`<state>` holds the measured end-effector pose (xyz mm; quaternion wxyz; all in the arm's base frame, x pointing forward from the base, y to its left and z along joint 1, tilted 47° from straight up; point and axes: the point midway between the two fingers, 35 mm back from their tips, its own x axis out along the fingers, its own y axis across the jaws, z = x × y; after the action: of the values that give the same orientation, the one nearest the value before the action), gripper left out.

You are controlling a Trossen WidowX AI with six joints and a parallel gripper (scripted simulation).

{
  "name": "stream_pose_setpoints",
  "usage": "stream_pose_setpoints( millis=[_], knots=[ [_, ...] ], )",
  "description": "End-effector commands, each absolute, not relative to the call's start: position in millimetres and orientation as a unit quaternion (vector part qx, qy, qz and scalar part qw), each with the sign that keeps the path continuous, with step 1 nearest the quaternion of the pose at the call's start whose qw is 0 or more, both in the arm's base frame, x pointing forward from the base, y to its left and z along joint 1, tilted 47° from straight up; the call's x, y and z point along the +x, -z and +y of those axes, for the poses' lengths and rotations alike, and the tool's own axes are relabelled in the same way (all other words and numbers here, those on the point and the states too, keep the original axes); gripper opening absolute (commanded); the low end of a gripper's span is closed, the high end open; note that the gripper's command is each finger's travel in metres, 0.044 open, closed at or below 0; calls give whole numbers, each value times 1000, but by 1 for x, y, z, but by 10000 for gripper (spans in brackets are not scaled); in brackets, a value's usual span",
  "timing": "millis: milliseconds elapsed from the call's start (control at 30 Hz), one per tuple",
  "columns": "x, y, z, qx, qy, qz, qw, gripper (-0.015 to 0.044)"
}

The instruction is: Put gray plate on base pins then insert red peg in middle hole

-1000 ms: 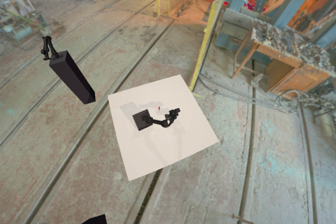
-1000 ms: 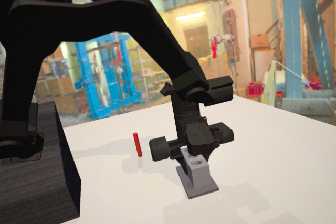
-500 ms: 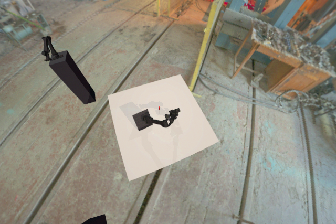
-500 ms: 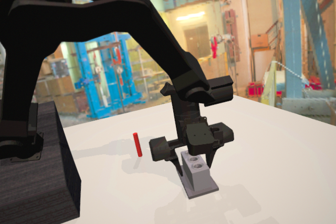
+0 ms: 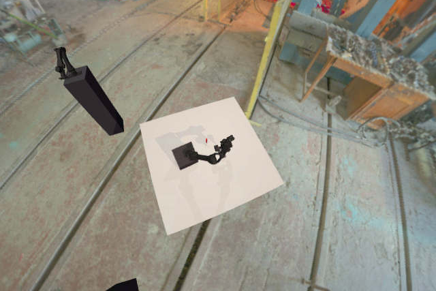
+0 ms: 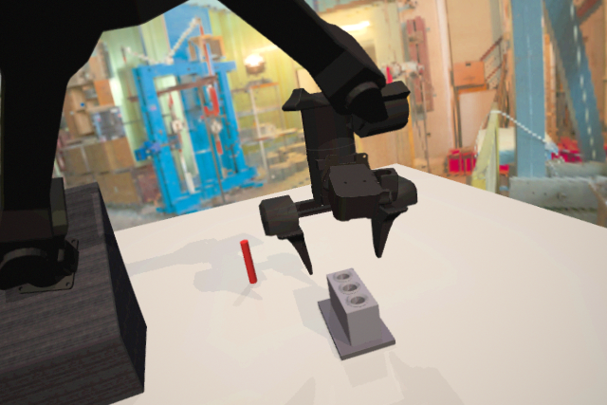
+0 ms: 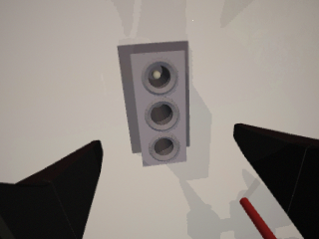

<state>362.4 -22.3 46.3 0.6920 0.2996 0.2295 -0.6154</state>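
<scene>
The gray plate point(image 6: 363, 324) point(image 7: 140, 60) is a tall block with three holes in a row. It sits level on the flat gray base point(image 6: 365, 345) point(image 7: 129, 90). The pins are mostly hidden under it; a pale pin tip shows inside one end hole in the wrist view, and the middle hole is empty. My gripper point(image 6: 344, 265) point(image 7: 168, 138) is open and empty, with its fingertips above the plate and clear of it. The red peg point(image 5: 206, 140) point(image 6: 248, 262) point(image 7: 257, 219) stands upright on the table, apart from the plate, on the arm-base side in the exterior view.
The white table point(image 5: 242, 175) point(image 6: 489, 303) carries the arm's dark pedestal point(image 5: 182, 161) point(image 6: 64, 341) at the left in the exterior view. The peg stands between the pedestal and the plate. Shadows of the arm lie across the table.
</scene>
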Motion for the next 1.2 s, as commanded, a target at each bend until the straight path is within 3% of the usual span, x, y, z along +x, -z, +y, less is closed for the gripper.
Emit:
stream_pose_setpoints(
  millis=[0,267,633,1167],
  knots=[
    [354,-85,11,307,609,224,696,440],
    [348,-62,33,288,599,248,705,440],
    [248,61,126,113,524,384,752,440],
    [244,92,101,101,520,389,754,440]
  ],
)
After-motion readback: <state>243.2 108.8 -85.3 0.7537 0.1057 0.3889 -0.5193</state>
